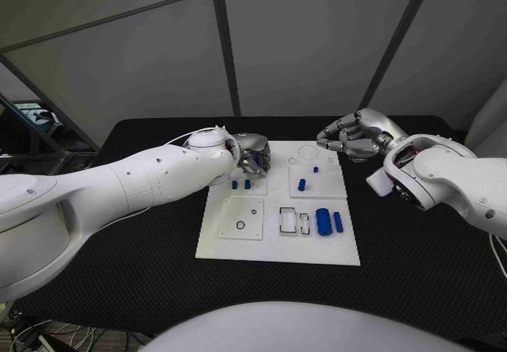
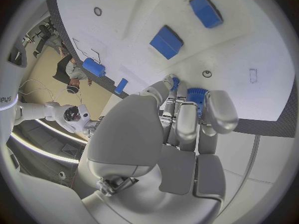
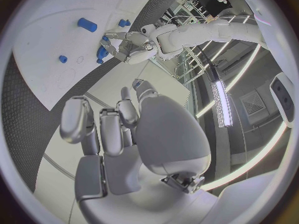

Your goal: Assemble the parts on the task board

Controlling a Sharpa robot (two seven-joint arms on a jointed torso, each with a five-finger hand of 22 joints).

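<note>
Task board [image 1: 277, 246] sits mid-table on the black table [image 1: 127, 271]; left hand [image 1: 248, 155] is down over the board's far-left corner, fingers [image 2: 187, 122] curled in and closed on a small ribbed blue part [image 2: 196, 95] at the fingertips, part right at the board surface; whether it's seated in anything, can't tell; two small blue pegs [image 1: 241, 185] stand just beside that hand on the near side; two more blue pieces [image 1: 306, 180] stand on the raised plate at far right of the board, one near the far edge, one closer in; a larger blue cylinder [image 1: 323, 221] and a slimmer blue bar [image 1: 338, 222] lie side by side at the board's near-right, next to the rectangular cutouts [image 1: 287, 220]; right hand [image 1: 352, 136] hovers above the table just off the board's far-right corner, fingers [image 3: 109, 129] bent inward, nothing held, not touching the board; from the right wrist view the left hand [image 3: 121, 47] is visible across the board with blue pieces round it.
</note>
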